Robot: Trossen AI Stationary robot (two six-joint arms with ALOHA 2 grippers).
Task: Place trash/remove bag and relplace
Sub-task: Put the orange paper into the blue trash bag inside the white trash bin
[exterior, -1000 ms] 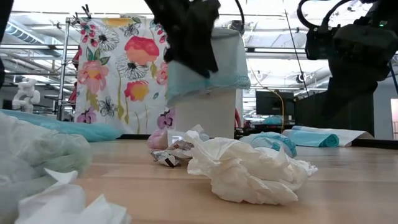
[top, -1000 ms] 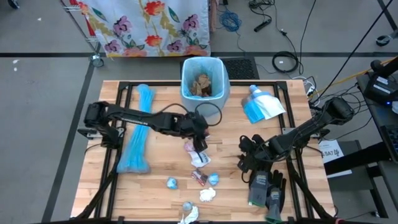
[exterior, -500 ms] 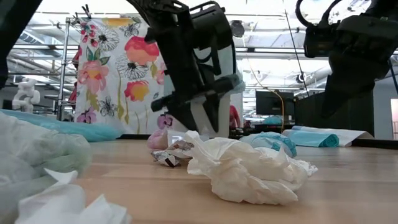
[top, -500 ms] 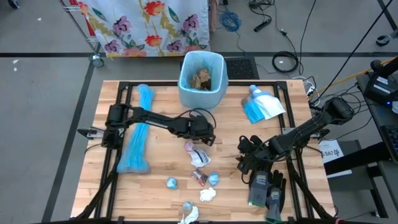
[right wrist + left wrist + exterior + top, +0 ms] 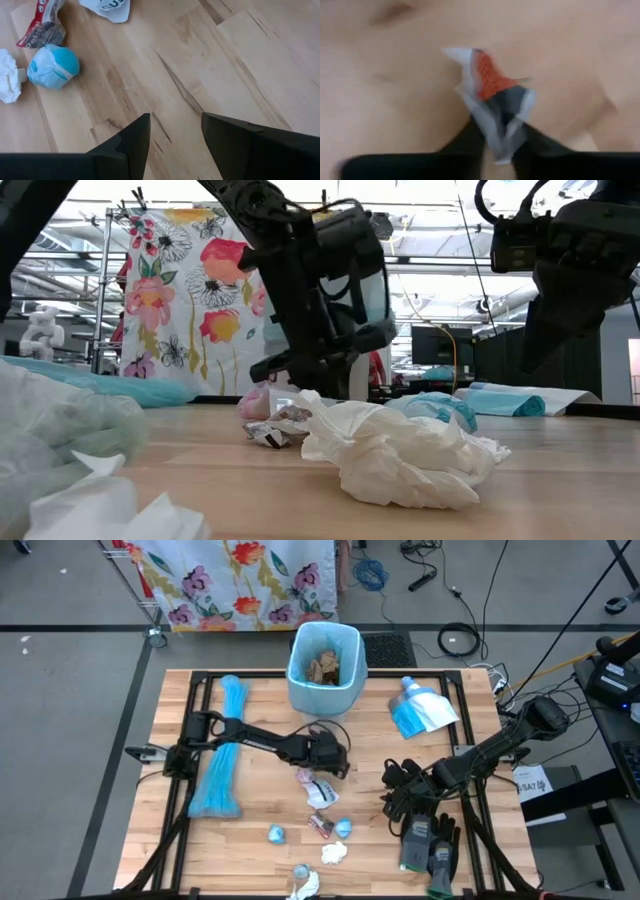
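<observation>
My left gripper [image 5: 323,768] is down at the table's middle, shut on a crinkled clear wrapper [image 5: 492,95] with red and dark print. More trash lies nearer the front edge: two blue balls [image 5: 276,834] [image 5: 343,828], a white tissue wad [image 5: 333,852] and printed wrappers [image 5: 321,795]. The bin [image 5: 325,668], lined with a pale blue bag, stands at the far edge with brown paper wads inside. My right gripper [image 5: 392,798] hangs open over bare wood to the right of the scraps. My left gripper pinches one end of the wrapper [image 5: 501,142] between its two fingers [image 5: 470,137]. The fingers slant down from the table's left. The rest of the wrapper [image 5: 487,80] lies on the wood beyond the fingertips.
A bundle of blue bags [image 5: 222,755] lies along the left side. A blue-and-white packet [image 5: 420,710] sits at the far right. Grey-black gloves [image 5: 430,845] lie near the front right. In the low view the tissue wad [image 5: 400,450] fills the foreground.
My left gripper has sunk from above the table down onto the wrapper at the table's middle, rolling its wrist on the way.
</observation>
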